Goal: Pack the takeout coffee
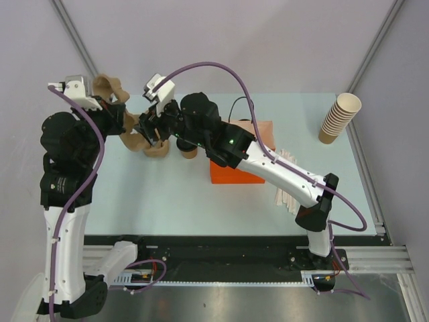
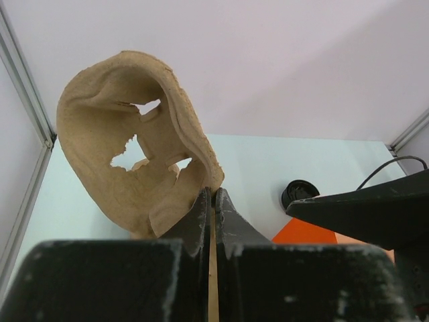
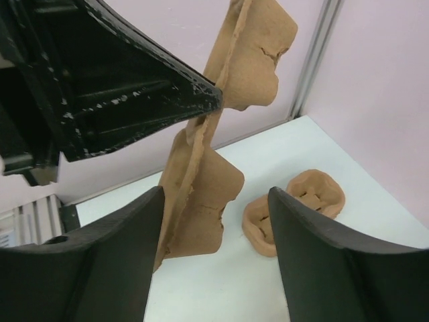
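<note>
Your left tool (image 2: 213, 196) pinches the pulp carrier (image 2: 87, 134) aloft by one thin edge; your right tool (image 3: 214, 201) hangs spread near it. The takeout coffee (image 2: 299, 192) stands on the surface (image 2: 255, 168) close by your right arm: a careless sweep may topple it.

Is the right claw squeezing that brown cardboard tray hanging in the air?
No: the right gripper is wide open, and the cardboard tray hangs pinched in the left gripper.
</note>
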`<move>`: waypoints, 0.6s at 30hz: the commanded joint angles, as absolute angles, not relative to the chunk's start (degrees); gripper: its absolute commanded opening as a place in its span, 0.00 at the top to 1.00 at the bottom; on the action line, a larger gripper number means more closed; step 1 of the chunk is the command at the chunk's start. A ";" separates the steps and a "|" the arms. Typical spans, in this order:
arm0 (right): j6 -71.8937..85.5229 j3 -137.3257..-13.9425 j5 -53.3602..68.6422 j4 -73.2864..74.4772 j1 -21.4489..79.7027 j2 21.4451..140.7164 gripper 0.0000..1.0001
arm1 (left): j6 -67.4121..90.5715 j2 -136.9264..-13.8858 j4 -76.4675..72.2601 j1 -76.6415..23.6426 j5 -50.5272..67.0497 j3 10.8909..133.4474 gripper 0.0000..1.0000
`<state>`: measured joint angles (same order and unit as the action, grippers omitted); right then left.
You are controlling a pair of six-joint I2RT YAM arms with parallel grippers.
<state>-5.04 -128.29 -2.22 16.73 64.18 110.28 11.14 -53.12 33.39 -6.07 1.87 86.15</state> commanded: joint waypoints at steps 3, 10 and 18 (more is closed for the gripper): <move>-6.85 -130.34 -4.22 14.41 64.34 111.88 0.47 | 11.87 -51.86 30.76 -6.59 1.41 86.66 1.00; -6.24 -130.61 -2.11 15.03 62.85 111.27 1.00 | 10.30 -52.82 32.78 -6.59 6.05 87.10 0.72; 1.23 -125.52 13.85 15.12 54.59 103.72 1.00 | 2.46 -50.37 42.19 3.56 28.80 95.09 0.01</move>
<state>-3.05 -127.07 3.55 17.39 58.87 111.13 6.33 -53.19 39.38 -3.88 13.15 90.28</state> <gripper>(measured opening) 0.021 0.936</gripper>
